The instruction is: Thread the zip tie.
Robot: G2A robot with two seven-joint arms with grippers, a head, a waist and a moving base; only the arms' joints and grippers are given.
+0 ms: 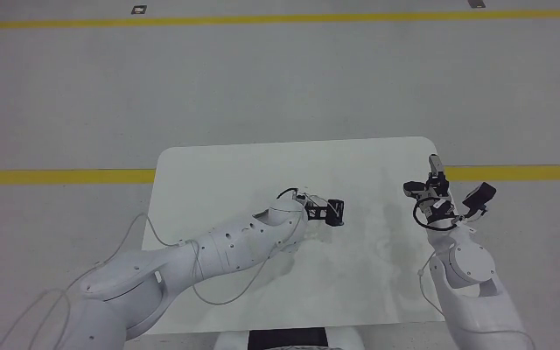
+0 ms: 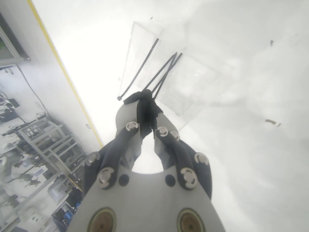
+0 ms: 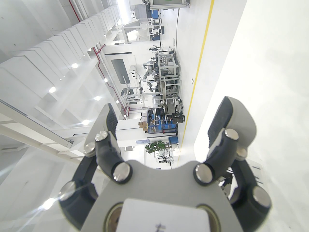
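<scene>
While left jaws pinch zip tie [image 2: 160,72], right jaws gape wide

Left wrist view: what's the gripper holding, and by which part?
Left gripper is shut on thin black plastic zip ties, pinched at their near ends at the edge of the clear plastic tray. Head or tail: cannot tell.

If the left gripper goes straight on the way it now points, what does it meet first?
Likely the clear box just ahead of the left gripper, where the zip ties it pinches lie; depth is hard to judge.
</scene>
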